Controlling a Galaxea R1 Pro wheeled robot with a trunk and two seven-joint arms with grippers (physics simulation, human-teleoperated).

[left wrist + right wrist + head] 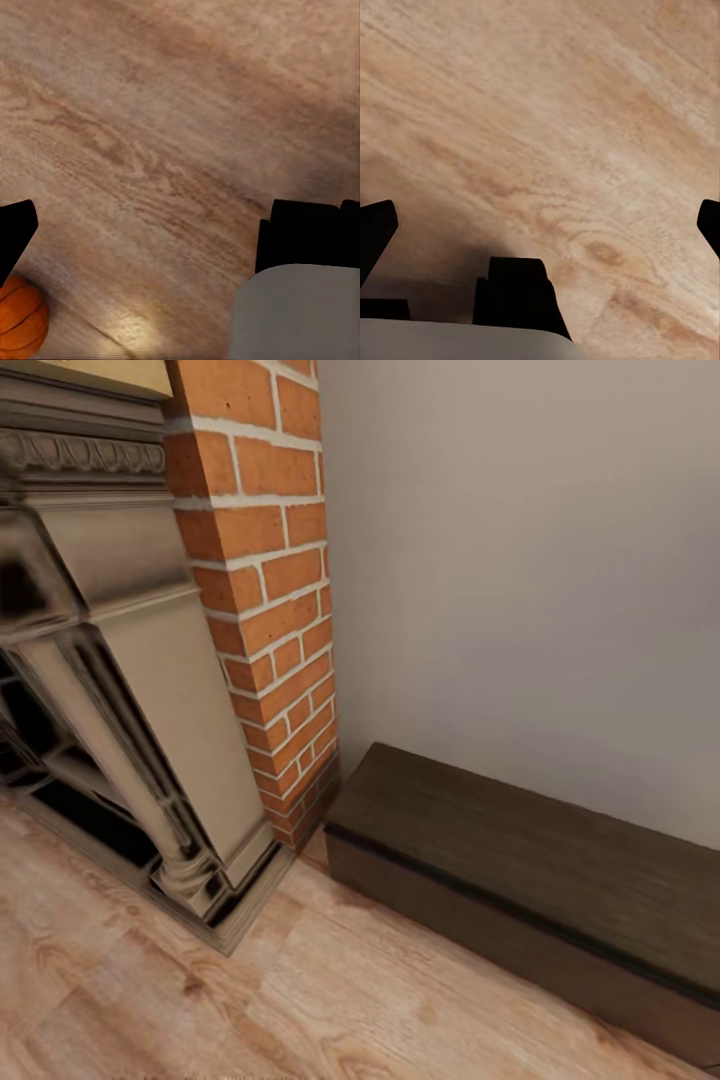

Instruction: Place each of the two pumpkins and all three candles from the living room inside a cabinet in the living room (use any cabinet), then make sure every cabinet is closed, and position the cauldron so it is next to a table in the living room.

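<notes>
Matt dark-brown wood cabinet (540,870), rough red brick column (265,580), smooth pale wood-grain floor (150,1000).

In the left wrist view, the left claw (180,225) shows matte black fingers (13,229) at the left and right edges of the frame, blocky and flat-sided. A smooth pale grey rounded body panel (296,315) fills the lower right. In the right wrist view, the right claw (544,225) has black fingertips (375,229) at both edges, with a black block (514,296) above a pale grey curved shell (457,339) along the bottom.
</notes>
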